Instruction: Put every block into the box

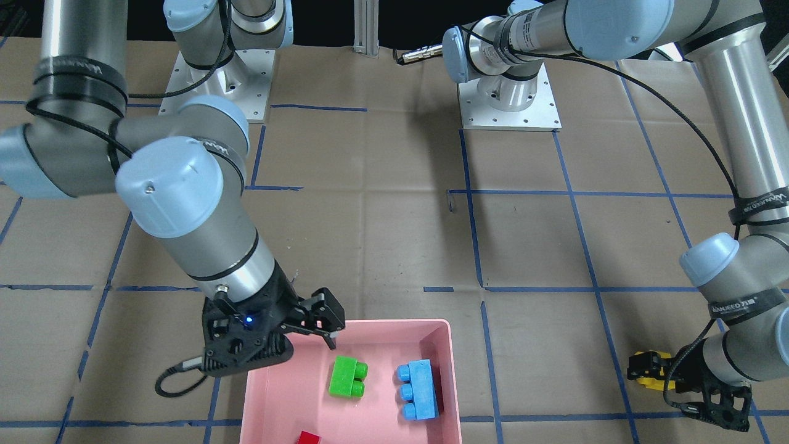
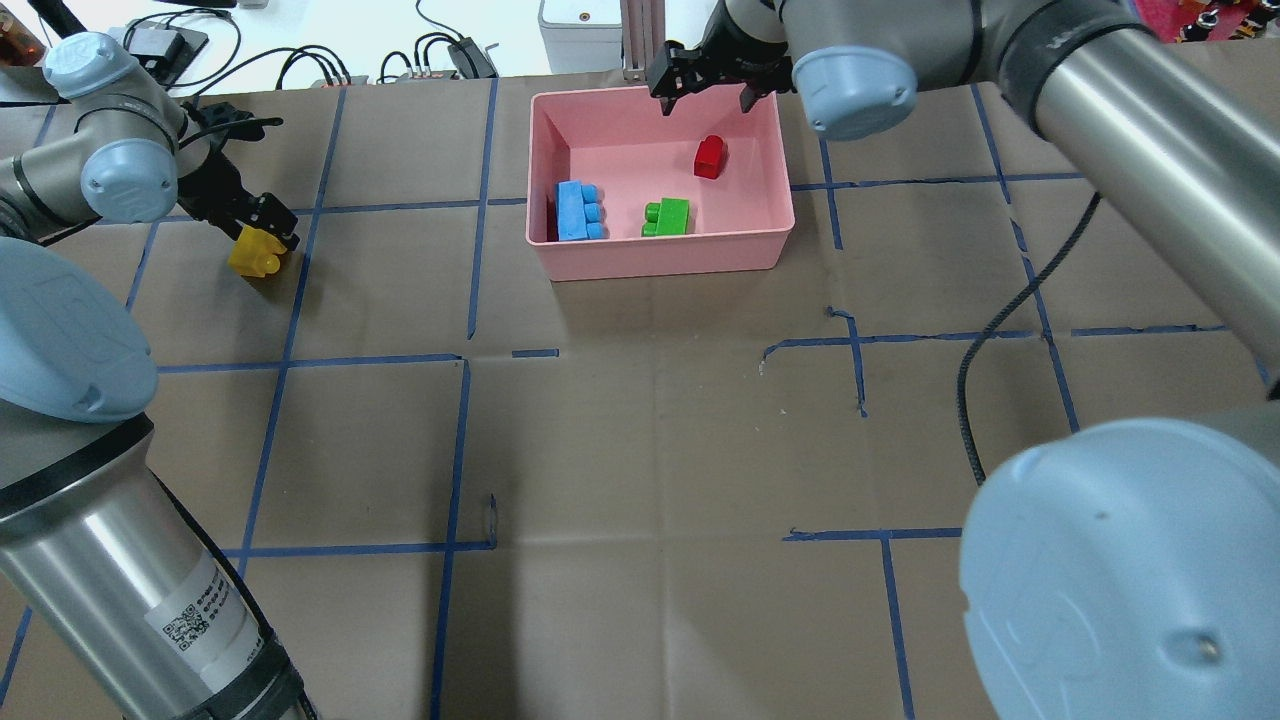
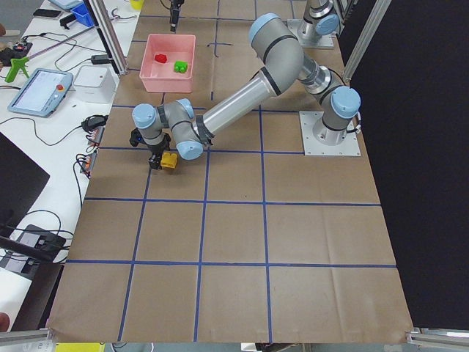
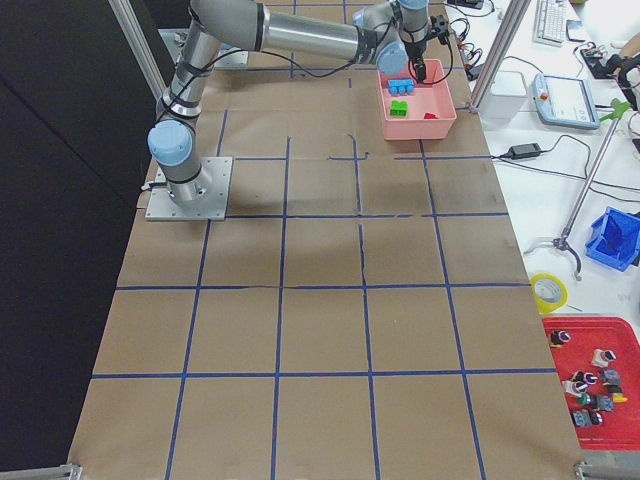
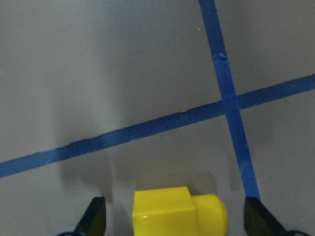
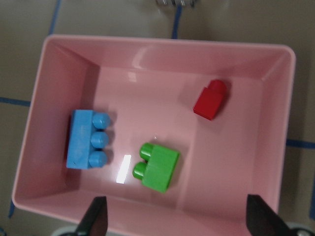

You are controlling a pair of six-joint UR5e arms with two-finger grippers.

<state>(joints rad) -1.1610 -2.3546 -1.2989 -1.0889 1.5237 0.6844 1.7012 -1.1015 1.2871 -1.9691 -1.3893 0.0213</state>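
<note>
The pink box (image 2: 662,262) stands at the far middle of the table. In it lie the light-blue block (image 2: 577,210), the green block (image 2: 668,217) and the red block (image 2: 710,157); the right wrist view shows them too: blue (image 6: 88,139), green (image 6: 158,167), red (image 6: 210,100). My right gripper (image 2: 710,95) hangs open and empty over the box's far rim. The yellow block (image 2: 256,254) lies on the table at the far left. My left gripper (image 2: 264,232) is open and low over it, with the yellow block (image 5: 177,216) between its spread fingers (image 5: 94,219), untouched.
Brown paper with blue tape lines (image 2: 470,240) covers the table. The two arm bases (image 1: 510,92) stand on plates at the robot's side. Cables and equipment (image 2: 440,50) lie beyond the table's far edge behind the box.
</note>
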